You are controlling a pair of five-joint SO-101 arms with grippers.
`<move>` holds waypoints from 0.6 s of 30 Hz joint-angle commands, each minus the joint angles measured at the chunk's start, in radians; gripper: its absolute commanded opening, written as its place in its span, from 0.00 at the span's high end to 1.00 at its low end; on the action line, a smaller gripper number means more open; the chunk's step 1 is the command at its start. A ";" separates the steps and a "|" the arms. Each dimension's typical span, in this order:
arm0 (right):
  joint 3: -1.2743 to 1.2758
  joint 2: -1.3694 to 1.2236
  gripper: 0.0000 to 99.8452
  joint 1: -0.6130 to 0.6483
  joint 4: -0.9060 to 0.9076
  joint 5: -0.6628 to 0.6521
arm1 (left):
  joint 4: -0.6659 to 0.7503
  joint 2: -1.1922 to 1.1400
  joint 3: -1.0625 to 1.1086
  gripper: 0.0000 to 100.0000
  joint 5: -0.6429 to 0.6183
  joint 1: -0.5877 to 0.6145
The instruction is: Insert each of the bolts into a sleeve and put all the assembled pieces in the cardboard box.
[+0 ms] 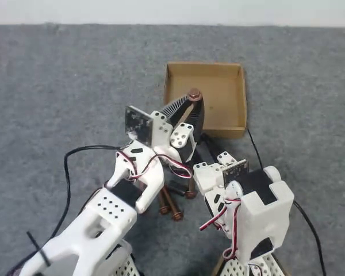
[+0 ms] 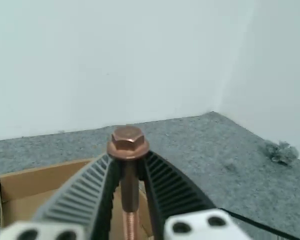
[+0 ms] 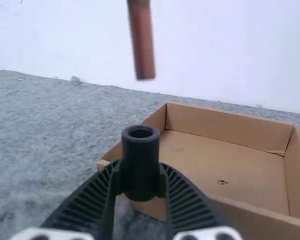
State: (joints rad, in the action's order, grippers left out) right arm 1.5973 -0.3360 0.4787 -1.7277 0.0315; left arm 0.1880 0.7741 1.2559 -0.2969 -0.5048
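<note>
L gripper (image 2: 129,167) clamped on copper bolt (image 2: 128,142), upright, head up, close to cardboard box (image 1: 204,65). R gripper (image 3: 140,175) pinches black sleeve (image 3: 139,150), bore up. Bolt tip hangs above sleeve mouth, approx inline, not touching. Spare bolts (image 1: 171,208) on carpet btw arms.
</note>
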 commanded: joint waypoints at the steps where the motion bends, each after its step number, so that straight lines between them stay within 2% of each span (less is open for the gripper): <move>1: 0.023 0.031 0.99 0.004 -0.015 0.005 | 0.048 -0.037 -0.024 0.99 -0.008 0.000; 12: 0.023 0.031 0.99 0.002 -0.015 0.005 | 0.054 -0.031 -0.001 0.99 -0.009 0.003; 18: 0.023 0.033 0.99 0.002 -0.015 0.005 | 0.054 -0.040 0.013 0.99 -0.008 0.046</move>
State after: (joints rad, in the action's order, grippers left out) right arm 1.5973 -0.3360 0.4787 -1.7277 0.0315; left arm 0.2064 0.7281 1.2727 -0.2984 -0.4664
